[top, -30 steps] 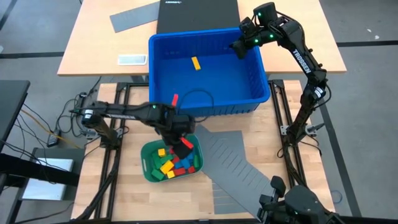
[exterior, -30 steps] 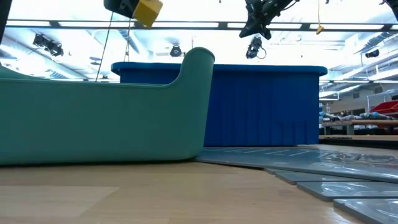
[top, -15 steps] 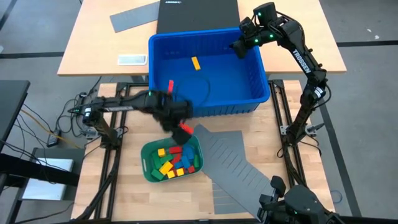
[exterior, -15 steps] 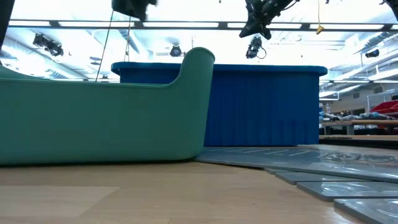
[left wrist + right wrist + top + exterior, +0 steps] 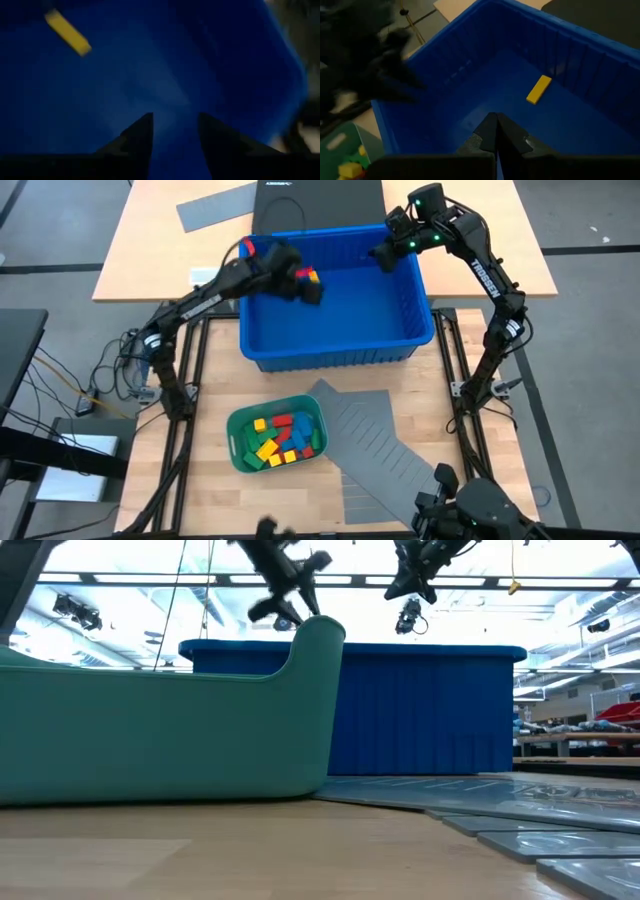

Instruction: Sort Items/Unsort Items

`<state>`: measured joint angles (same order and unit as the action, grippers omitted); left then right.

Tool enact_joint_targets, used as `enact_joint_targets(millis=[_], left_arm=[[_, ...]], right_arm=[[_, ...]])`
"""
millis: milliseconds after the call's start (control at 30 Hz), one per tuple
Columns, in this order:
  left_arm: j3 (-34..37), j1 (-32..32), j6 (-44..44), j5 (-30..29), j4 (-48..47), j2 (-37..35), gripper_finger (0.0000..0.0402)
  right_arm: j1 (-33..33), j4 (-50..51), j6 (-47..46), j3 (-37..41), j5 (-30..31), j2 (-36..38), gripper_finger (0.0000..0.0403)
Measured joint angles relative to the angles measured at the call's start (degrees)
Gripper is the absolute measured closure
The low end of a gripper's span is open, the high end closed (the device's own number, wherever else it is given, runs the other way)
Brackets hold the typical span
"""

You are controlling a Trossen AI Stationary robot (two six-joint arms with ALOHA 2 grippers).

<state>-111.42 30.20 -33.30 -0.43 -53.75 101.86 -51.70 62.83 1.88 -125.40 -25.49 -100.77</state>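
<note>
1. The blue bin (image 5: 420, 330) looked like moulded plastic with ribbed, slightly glossy walls.
2. The teal tray (image 5: 170, 740) was smooth, satin plastic.
3. The table (image 5: 210, 470) showed pale wood grain, matt.
4. The grey divider sheet (image 5: 385, 455) appeared flat, matt and slotted.
5. The blocks (image 5: 280, 440) looked like smooth plastic.

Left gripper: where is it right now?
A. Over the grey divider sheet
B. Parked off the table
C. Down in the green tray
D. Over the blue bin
D: the high view shows the left gripper above the blue bin, and its wrist view looks down at the bin floor with a yellow block.
</note>
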Motion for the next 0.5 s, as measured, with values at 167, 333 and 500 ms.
enact_joint_targets(millis=[167, 333, 500], left_arm=[[0.0, 7.2, 0.3, 2.9, 10.1, 4.7, 0.0228], [0.0, 11.3, 0.1, 9.0, 17.4, 10.5, 0.0194], [-0.4, 12.5, 3.6, 10.0, 19.7, 16.1, 0.0163]], right_arm=[[0.4, -0.7, -3.6, 0.0, 0.3, 0.0, 0.0401], [1.5, -1.4, -5.7, 0.0, 0.8, -0.4, 0.0399], [2.8, -2.9, -6.4, 0.0, 3.0, -0.6, 0.0401]])
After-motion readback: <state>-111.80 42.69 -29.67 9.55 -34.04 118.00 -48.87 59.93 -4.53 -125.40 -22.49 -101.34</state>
